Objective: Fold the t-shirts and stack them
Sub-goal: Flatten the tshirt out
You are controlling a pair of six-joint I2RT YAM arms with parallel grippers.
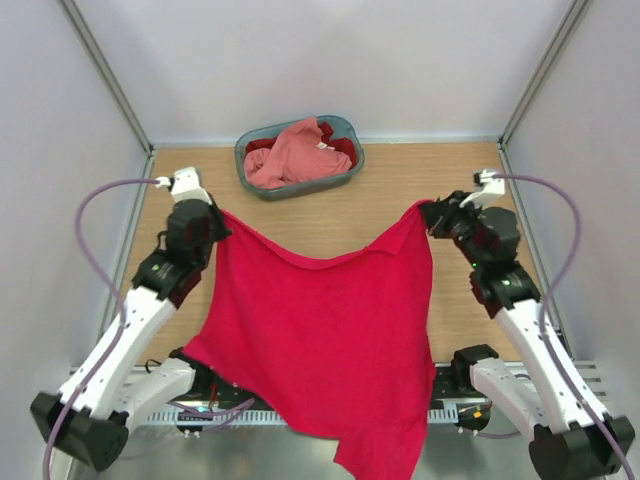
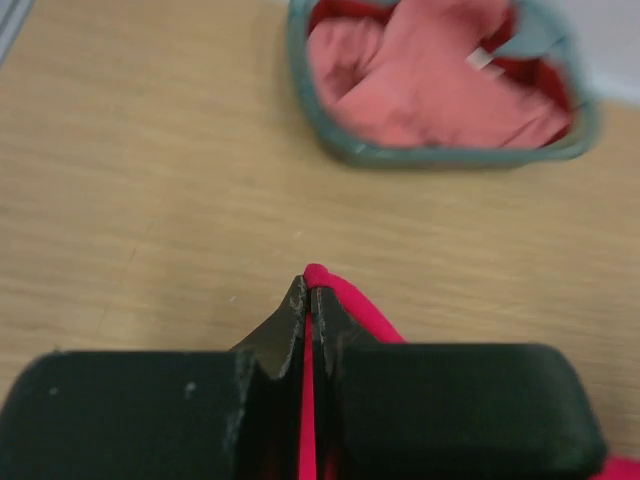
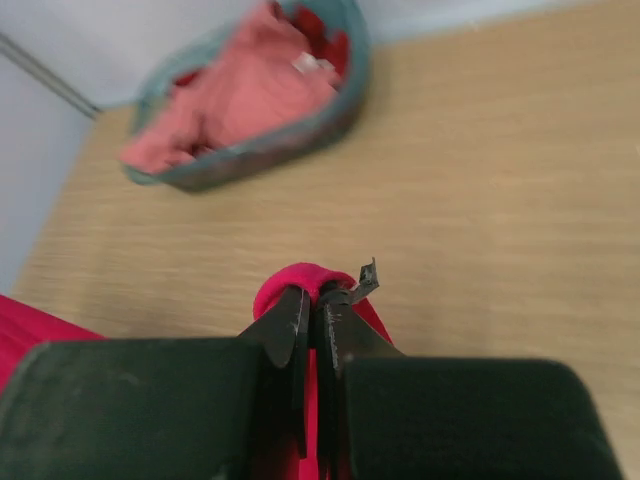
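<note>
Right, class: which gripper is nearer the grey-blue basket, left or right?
Left. The left gripper, pinching a crimson t-shirt corner, sits just near-left of the basket; the right gripper, pinching the other corner, is farther off to its right.

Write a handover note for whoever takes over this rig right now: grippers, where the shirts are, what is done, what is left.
Left gripper: shut on one upper corner of the crimson t-shirt.
Right gripper: shut on the other upper corner.
The crimson t-shirt is spread between the arms, sagging in the middle, with its lower part draping past the near edge of the table.
The salmon pink t-shirt and the darker red t-shirt lie bunched in the basket at the far side.
Done: one shirt taken out and spread.
Left: fold it, then fold and stack the other two.
</note>
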